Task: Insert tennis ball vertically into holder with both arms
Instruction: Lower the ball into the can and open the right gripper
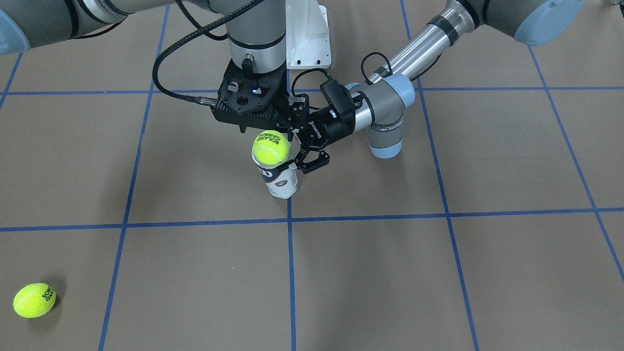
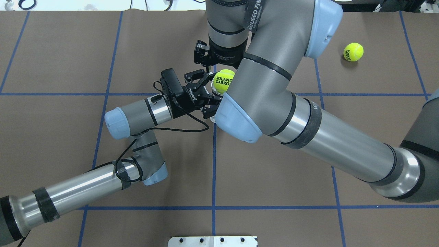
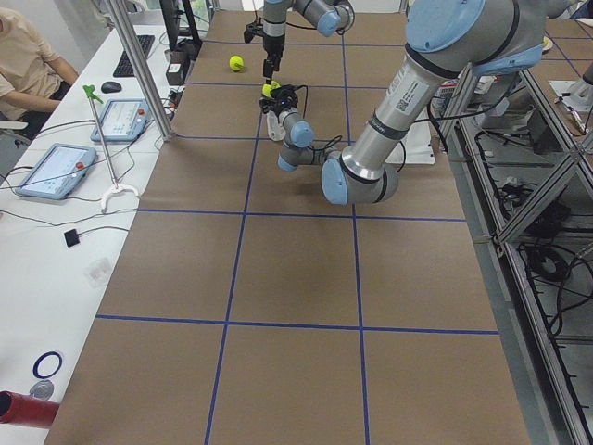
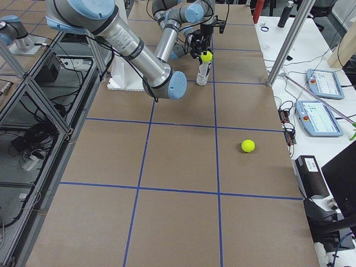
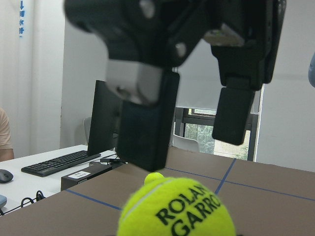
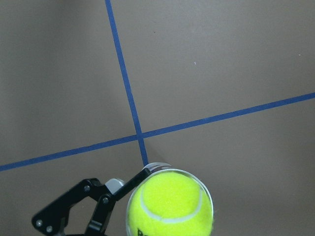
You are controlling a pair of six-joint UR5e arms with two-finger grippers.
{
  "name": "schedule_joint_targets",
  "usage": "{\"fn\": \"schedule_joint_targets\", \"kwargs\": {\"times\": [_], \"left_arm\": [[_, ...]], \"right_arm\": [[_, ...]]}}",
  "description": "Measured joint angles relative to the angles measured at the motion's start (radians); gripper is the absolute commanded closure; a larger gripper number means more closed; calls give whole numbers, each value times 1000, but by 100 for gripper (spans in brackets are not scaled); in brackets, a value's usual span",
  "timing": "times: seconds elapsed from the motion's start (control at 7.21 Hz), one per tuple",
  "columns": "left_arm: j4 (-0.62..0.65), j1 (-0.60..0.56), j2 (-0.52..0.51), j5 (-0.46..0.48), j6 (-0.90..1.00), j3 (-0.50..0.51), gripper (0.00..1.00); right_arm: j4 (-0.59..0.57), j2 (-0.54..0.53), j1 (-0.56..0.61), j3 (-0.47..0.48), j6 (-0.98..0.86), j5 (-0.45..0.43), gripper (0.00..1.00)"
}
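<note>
In the middle of the front view, the tennis ball (image 1: 271,147) sits in the mouth of the upright holder (image 1: 282,183), not yet sunk in. The left gripper (image 1: 298,163) is clamped on the holder's upper wall. The right gripper (image 5: 189,137) hangs above the ball, jaws apart and empty. The ball looks light, fuzzy and springy (easy to pinch). The thin, slick holder would likely tip or flex, so brace it high.

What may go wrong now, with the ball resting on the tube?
1. The ball sits high on the tube; an off-centre push from the open right gripper might roll it off.
2. The left gripper holds the tube only near its top, so a hard push may tip it.
</note>
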Motion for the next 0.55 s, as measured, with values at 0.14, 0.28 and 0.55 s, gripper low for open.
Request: {"fn": "schedule_joint_targets", "kwargs": {"times": [0.14, 0.28, 0.55], "left_arm": [[0, -1, 0, 1, 0, 0, 11], [0, -3, 0, 2, 0, -1, 8], [0, -11, 3, 4, 2, -1, 4]], "right_arm": [[0, 1, 0, 1, 0, 0, 2], [1, 1, -1, 3, 0, 0, 2], [2, 1, -1, 6, 0, 2, 2]]}}
